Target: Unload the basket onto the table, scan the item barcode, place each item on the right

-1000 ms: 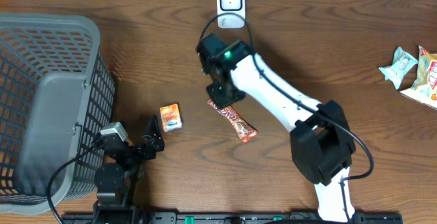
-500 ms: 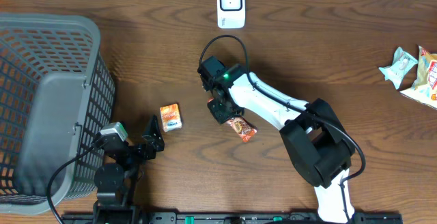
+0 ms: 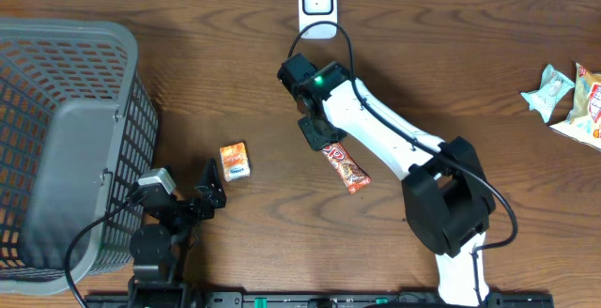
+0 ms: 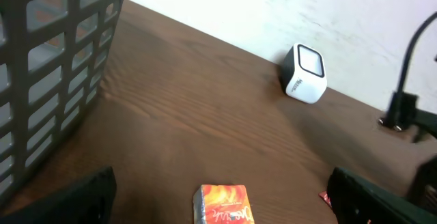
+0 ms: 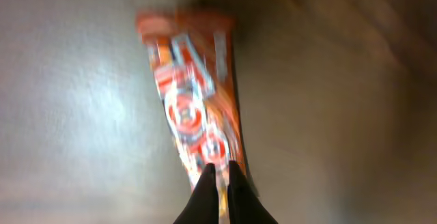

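Right now the snack bar (image 3: 346, 166) is mid-table, on the near side of the scanner (image 3: 317, 7). Its long axis runs diagonally, one end up-left at the right gripper (image 3: 320, 139) and the free end pointing down-right, away from the scanner. The right fingers (image 5: 205, 195) are shut on nothing, above that end. The wrapper is orange-red with white print, too blurred to read. The left gripper (image 3: 208, 192) is spread wide and holds nothing, near a small orange packet (image 3: 235, 161) and beside the basket (image 3: 56, 139).
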You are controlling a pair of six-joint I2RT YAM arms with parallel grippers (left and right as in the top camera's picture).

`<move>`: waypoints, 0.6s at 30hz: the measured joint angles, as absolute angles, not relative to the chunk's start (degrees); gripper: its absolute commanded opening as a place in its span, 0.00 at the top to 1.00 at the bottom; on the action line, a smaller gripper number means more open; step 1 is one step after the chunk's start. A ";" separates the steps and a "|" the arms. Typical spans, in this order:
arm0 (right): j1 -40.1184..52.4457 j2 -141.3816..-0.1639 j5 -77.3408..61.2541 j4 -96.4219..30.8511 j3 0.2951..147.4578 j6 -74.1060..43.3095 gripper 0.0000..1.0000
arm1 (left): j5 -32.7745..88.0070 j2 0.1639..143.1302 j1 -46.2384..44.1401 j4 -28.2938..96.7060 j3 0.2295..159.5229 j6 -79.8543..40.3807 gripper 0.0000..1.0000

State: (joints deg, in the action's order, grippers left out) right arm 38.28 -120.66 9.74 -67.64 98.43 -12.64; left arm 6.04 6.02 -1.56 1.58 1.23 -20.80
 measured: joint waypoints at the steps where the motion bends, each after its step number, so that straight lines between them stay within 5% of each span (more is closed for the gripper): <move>1: 38.54 -120.44 9.72 -69.28 98.39 -13.10 0.99 | 6.02 6.02 -1.56 1.58 1.23 -20.82 0.02; 18: 38.46 -119.00 14.61 -62.37 82.61 -21.43 0.99 | 6.04 6.02 -1.54 1.58 1.23 -20.80 0.02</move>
State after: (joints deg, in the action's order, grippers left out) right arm 38.46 -119.00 14.61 -62.37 82.61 -21.43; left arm 6.04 6.02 -1.54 1.58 1.23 -20.80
